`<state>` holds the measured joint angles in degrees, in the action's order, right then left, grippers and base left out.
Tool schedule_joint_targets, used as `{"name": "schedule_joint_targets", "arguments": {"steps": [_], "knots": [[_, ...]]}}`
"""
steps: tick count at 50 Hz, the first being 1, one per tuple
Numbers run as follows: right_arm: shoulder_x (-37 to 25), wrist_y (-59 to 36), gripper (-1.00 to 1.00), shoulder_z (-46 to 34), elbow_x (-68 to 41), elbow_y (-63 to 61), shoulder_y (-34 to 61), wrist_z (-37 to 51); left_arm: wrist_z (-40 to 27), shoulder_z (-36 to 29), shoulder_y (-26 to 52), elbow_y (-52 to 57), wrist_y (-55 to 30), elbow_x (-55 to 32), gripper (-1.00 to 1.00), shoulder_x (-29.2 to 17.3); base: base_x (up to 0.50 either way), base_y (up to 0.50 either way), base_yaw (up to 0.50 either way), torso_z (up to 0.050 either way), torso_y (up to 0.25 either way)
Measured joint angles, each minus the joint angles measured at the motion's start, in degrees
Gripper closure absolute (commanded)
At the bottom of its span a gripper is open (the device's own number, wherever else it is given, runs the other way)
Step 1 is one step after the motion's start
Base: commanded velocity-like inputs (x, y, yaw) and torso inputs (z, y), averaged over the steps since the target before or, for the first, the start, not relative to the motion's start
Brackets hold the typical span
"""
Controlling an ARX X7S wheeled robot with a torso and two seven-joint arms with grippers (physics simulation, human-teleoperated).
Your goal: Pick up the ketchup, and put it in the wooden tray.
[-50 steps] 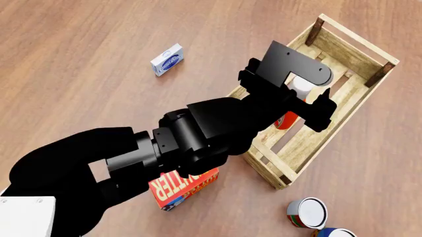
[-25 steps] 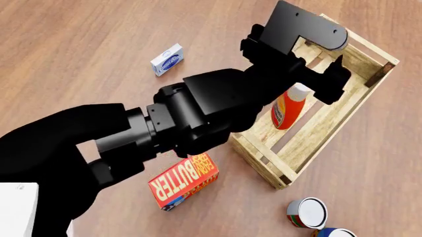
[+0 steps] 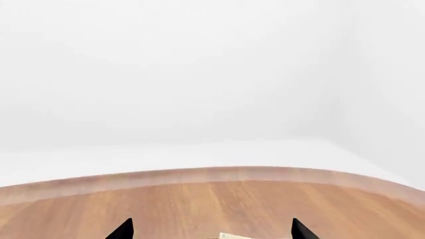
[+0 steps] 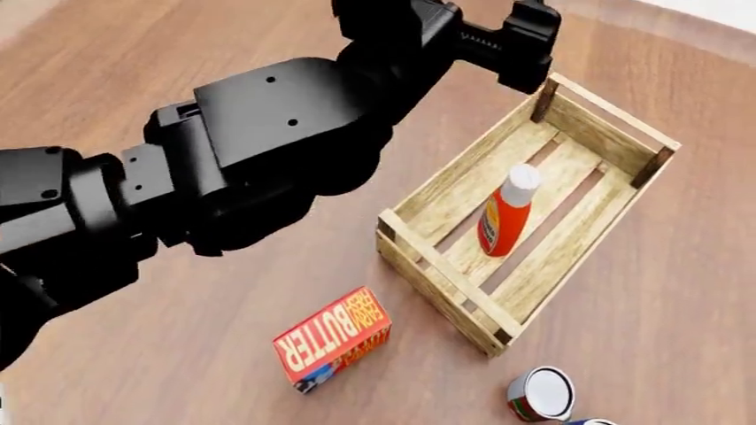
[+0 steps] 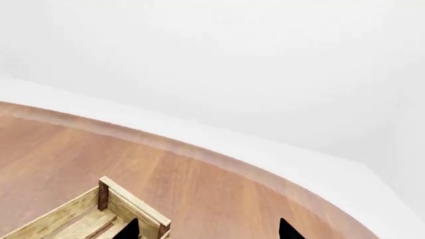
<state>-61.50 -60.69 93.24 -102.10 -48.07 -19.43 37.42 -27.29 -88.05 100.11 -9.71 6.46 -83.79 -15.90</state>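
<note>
Left wrist view: the left pincer (image 3: pixel 211 230) shows two black fingertips spread wide, nothing between them, above the wooden bench (image 3: pixel 212 204).

Head view: the ketchup (image 4: pixel 505 211) stands tilted inside the wooden tray (image 4: pixel 440 266), below and apart from the raised pincer.

Right wrist view: the right pincer (image 5: pixel 209 230) is spread and empty, one tray corner post just beside it.

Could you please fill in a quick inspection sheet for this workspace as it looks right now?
Surface: brown wooden table, round far edge.
Job's things: ketchup stands inside the wooden tray, nothing gripping it.
Clutter: butter box near the tray; can at the view's lower edge.
Grippers: left gripper open, empty; right gripper open, empty, over the tray's corner.
Cables: nothing seen.
Surroundings: plain white walls.
</note>
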Motion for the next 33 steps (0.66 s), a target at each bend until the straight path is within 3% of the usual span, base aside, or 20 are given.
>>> {"name": "schedule_joint_targets", "arguments": {"steps": [8, 18, 26, 33], "knots": [[-8.27, 14.56, -1.00, -12.62, -3.05, -6.11, -1.48, 12.44, -7.06, 0.48, -0.36, 13.87, 0.63, -0.39, -1.00, -11.71, 0.00, 0.00, 0.00, -0.001, 0.197], [-14.53, 26.91, -1.00, -24.93, 2.00, -8.44, -2.88, 16.49, -15.66, 0.04, -3.14, 30.52, 1.79, 0.37, -1.00, -25.97, 0.00, 0.00, 0.00, -0.001, 0.192], [-15.95, 33.50, -1.00, -32.10, 7.86, -9.70, -4.04, 17.10, -21.11, -1.43, -7.49, 40.33, 3.47, 3.04, -1.00, -34.96, 0.00, 0.00, 0.00, -0.001, 0.148], [-15.10, 35.49, -1.00, -33.76, 10.28, -10.83, -5.02, 17.10, -24.60, -2.62, -11.04, 46.85, 5.05, 5.28, -1.00, -40.75, 0.00, 0.00, 0.00, -0.001, 0.110]]}}
